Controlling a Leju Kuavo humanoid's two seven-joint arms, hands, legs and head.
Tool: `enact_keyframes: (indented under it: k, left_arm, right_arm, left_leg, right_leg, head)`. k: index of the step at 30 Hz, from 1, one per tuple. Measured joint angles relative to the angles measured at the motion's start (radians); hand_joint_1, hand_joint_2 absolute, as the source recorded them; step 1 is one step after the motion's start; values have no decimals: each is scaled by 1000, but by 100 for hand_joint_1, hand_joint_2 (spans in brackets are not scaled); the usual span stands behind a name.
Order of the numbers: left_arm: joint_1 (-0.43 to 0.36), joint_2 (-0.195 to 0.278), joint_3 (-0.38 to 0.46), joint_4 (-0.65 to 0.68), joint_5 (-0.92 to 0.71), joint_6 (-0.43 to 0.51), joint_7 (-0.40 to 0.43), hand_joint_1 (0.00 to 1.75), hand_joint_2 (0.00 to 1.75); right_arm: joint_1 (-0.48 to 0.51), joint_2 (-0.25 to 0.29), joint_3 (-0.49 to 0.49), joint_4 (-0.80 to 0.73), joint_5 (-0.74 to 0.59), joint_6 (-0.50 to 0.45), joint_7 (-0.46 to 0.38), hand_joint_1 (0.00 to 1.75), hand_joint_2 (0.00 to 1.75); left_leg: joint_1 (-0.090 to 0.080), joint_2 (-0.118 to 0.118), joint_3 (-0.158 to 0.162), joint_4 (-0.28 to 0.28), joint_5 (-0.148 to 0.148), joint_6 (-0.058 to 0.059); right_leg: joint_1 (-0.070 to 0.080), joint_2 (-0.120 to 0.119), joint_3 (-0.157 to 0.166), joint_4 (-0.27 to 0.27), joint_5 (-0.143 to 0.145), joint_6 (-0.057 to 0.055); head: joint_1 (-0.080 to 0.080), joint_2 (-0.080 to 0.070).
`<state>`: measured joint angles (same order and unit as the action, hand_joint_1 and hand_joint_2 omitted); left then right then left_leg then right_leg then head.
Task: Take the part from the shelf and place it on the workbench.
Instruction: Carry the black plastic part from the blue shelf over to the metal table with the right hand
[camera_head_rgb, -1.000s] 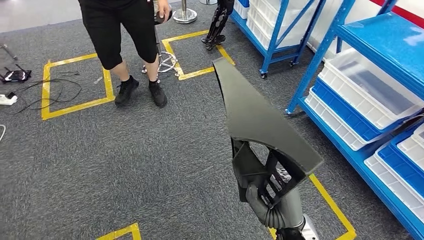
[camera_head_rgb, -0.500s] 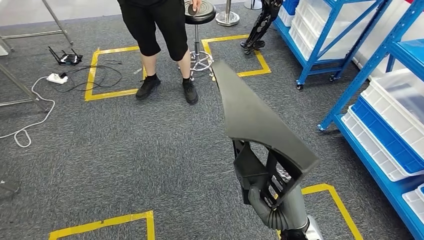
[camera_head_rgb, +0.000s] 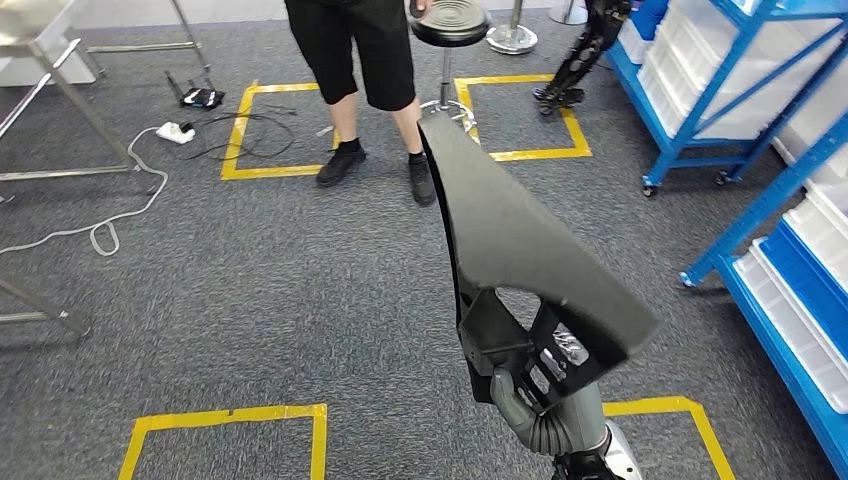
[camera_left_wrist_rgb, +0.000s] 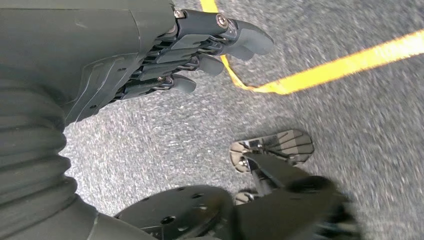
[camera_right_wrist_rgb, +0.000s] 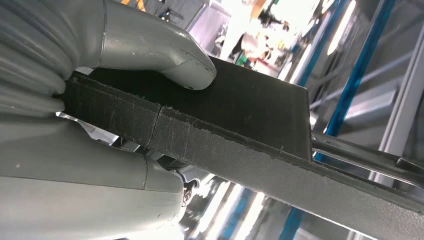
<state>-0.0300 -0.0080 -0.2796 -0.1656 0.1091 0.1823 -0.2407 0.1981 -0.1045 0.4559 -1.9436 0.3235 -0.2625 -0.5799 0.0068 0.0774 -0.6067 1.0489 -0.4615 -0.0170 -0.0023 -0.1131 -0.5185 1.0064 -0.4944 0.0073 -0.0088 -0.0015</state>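
One long, dark grey, matte moulded panel with a ribbed bracket at its lower end (camera_head_rgb: 510, 240) stands up in front of the robot, carried above the grey carpet floor (camera_head_rgb: 250, 300) and well clear of it. The right robot hand (camera_head_rgb: 525, 395) grasps the part at that bracket end; in the right wrist view its thick grey thumb (camera_right_wrist_rgb: 165, 52) presses flat on the panel's dark face while the rest of the hand closes under the edge. The left robot hand (camera_left_wrist_rgb: 195, 47) hangs above the carpet with its dark fingers (camera_left_wrist_rgb: 235, 35) loosely curved, apart and holding nothing. Yellow tape squares (camera_head_rgb: 520, 150) mark the floor. Beyond the panel a person in black shorts and black shoes (camera_head_rgb: 365, 60) stands beside a round black stool (camera_head_rgb: 450, 20). Blue metal shelving with white bins (camera_head_rgb: 730, 80) lines the right side, and a steel-legged desk (camera_head_rgb: 40, 60) stands at far left.
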Motion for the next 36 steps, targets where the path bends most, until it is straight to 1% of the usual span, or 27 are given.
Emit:
enact_keyframes:
  k: [6, 8, 9, 10, 12, 13, 14, 15, 16, 17, 18, 19, 20, 21, 22, 23, 24, 26, 28, 29, 30, 31, 32, 33, 34, 35, 36]
  left_arm:
    - [0, 0, 0, 0, 0, 1, 1, 0, 175]
    - [-1, 0, 2, 0, 1, 6, 3, 0, 175]
    - [0, 2, 3, 0, -1, 12, 4, 0, 175]
    - [0, 4, 4, 0, -4, 18, 5, 0, 175]
    - [-1, 9, 6, 0, -12, 34, 4, 0, 175]
    - [-1, 12, 6, 0, -13, 49, -3, 0, 175]
    - [-1, 15, 7, 0, -14, 65, -10, 0, 175]
    - [3, 18, 7, 1, -14, 82, -18, 0, 175]
    - [6, 22, 7, 2, -14, 92, -23, 0, 175]
    - [9, 23, 7, 3, -14, 93, -23, 0, 175]
    - [11, 24, 7, 4, -14, 94, -22, 0, 175]
    - [12, 24, 7, 5, -14, 93, -21, 0, 175]
    - [11, 23, 7, 6, -14, 93, -21, 0, 175]
    - [10, 22, 7, 6, -14, 93, -24, 0, 175]
    - [9, 21, 7, 6, -14, 93, -27, 0, 175]
    - [9, 20, 7, 6, -14, 93, -32, 0, 175]
    - [9, 19, 7, 6, -13, 93, -36, 0, 175]
    - [9, 20, 8, 6, -13, 93, -41, 0, 175]
    - [5, 20, 7, 5, -13, 91, -44, 0, 175]
    - [3, 19, 7, 5, -13, 89, -46, 0, 175]
    - [2, 19, 7, 4, -13, 86, -48, 0, 175]
    - [1, 18, 7, 4, -13, 82, -52, 0, 175]
    - [2, 18, 7, 4, -13, 75, -56, 0, 175]
    - [2, 17, 7, 3, -13, 66, -62, 0, 175]
    - [1, 16, 7, 3, -13, 56, -69, 0, 175]
    - [-1, 15, 7, 2, -13, 46, -75, 0, 175]
    - [-4, 15, 8, 1, -13, 38, -80, 0, 175]
  right_arm:
    - [-1, 0, 0, 0, 0, 0, 0, 175, 175]
    - [-2, 1, 0, 1, -2, 0, -2, 175, 175]
    - [-4, 5, 0, 2, -6, 1, -5, 175, 175]
    - [-5, 8, 1, 3, -10, 2, -7, 175, 175]
    - [-4, 16, 1, 11, -21, 5, -14, 175, 175]
    - [-2, 21, 2, 18, -28, 6, -16, 175, 175]
    - [1, 25, 2, 26, -35, 7, -18, 175, 175]
    - [3, 30, 1, 33, -42, 8, -19, 175, 175]
    - [5, 35, 1, 38, -46, 8, -20, 175, 175]
    - [6, 37, 1, 41, -47, 7, -21, 175, 175]
    - [8, 40, 1, 42, -48, 7, -21, 175, 175]
    - [10, 43, 1, 43, -48, 5, -22, 175, 175]
    - [14, 46, 0, 43, -48, 3, -22, 175, 175]
    - [18, 47, 0, 43, -48, 0, -23, 175, 175]
    - [21, 48, 0, 44, -48, -3, -23, 175, 175]
    - [23, 48, 0, 44, -46, -6, -23, 175, 175]
    - [24, 48, 0, 44, -45, -9, -23, 175, 175]
    - [24, 48, 0, 43, -42, -12, -24, 175, 175]
    - [24, 48, -1, 43, -41, -15, -24, 175, 175]
    - [24, 48, -1, 43, -40, -15, -24, 175, 175]
    - [24, 48, -1, 42, -38, -16, -24, 175, 175]
    - [23, 48, -1, 42, -37, -16, -24, 175, 175]
    - [22, 48, -1, 42, -36, -16, -24, 175, 175]
    - [21, 48, -1, 41, -34, -16, -24, 175, 175]
    - [20, 48, -1, 40, -33, -16, -24, 175, 175]
    - [19, 48, -2, 39, -32, -16, -24, 175, 175]
    - [19, 48, -3, 39, -31, -16, -24, 175, 175]
  left_leg:
    - [-3, 2, 1, 3, -1, 3]
    - [-5, 0, 1, 2, 2, 8]
    - [-6, -15, -2, -1, 7, 17]
    - [-6, -33, -5, -6, 12, 26]
    - [-4, -98, -16, -11, 24, 51]
    - [-3, -139, -22, -11, 32, 50]
    - [-3, -179, -28, -11, 40, 46]
    - [-2, -213, -33, -14, 47, 36]
    - [-2, -238, -38, -15, 55, 24]
    - [-2, -232, -42, -13, 54, 18]
    - [-3, -209, -50, 1, 43, 14]
    - [-4, -176, -66, 35, 20, 10]
    - [-5, -135, -90, 90, -14, 8]
    - [-4, -107, -121, 159, -50, 6]
    - [-1, -92, -149, 222, -77, 3]
    - [1, -84, -165, 261, -89, 0]
    - [4, -79, -162, 262, -81, -2]
    - [8, -56, -99, 159, -28, -5]
    - [4, -11, -30, 38, 8, -1]
    - [0, 1, -15, 9, 12, 4]
    - [-4, 0, -12, -1, 9, 9]
    - [-3, -16, -15, -2, 11, 17]
    - [-3, -30, -17, -3, 12, 23]
    - [-1, -43, -18, -5, 15, 29]
    - [1, -56, -19, -6, 18, 35]
    - [4, -69, -20, -7, 21, 42]
    - [4, -82, -23, -7, 23, 46]
  right_leg:
    - [4, -1, -1, 0, -1, 1]
    - [10, -6, -3, 2, -2, 4]
    - [12, -16, -3, 2, -4, 9]
    - [9, -9, -6, 9, -9, 15]
    - [0, 50, -74, 142, -64, 26]
    - [-5, 107, -78, 144, -64, 29]
    - [-7, 146, -77, 140, -61, 30]
    - [-6, 162, -46, 76, -31, 31]
    - [-9, 172, -12, 5, -3, 25]
    - [-10, 159, -9, 2, 2, 17]
    - [-13, 145, -8, -2, 6, 9]
    - [-16, 130, -7, -5, 9, 3]
    - [-15, 115, -5, -6, 10, -1]
    - [-13, 99, -6, -6, 10, -4]
    - [-11, 82, -6, -6, 9, -5]
    - [-11, 66, -7, -6, 8, -6]
    - [-11, 51, -7, -6, 7, -6]
    - [-13, 26, -3, -5, 3, -2]
    - [-5, 4, 0, -2, -5, 9]
    - [-1, -6, 3, -2, -8, 14]
    - [4, -18, 5, -3, -11, 19]
    - [5, -30, 8, -4, -13, 22]
    - [3, -27, 10, -2, -16, 26]
    - [1, -6, 7, 9, -25, 30]
    - [-1, 27, -7, 38, -42, 30]
    - [-4, 66, -33, 90, -67, 28]
    - [-5, 93, -66, 156, -95, 23]
  head:
    - [0, 0]
    - [1, 0]
    - [2, 0]
    - [4, 0]
    - [8, 0]
    - [9, 0]
    - [9, 0]
    - [9, 0]
    - [9, 0]
    - [9, 0]
    - [6, 0]
    - [3, 0]
    - [1, 0]
    - [-1, 0]
    - [-2, 0]
    - [-2, 0]
    - [-2, 0]
    - [-2, 0]
    - [-4, 0]
    - [-2, 0]
    - [-1, 0]
    - [1, 0]
    - [2, 0]
    - [2, 0]
    - [4, 0]
    - [6, 0]
    - [7, 0]
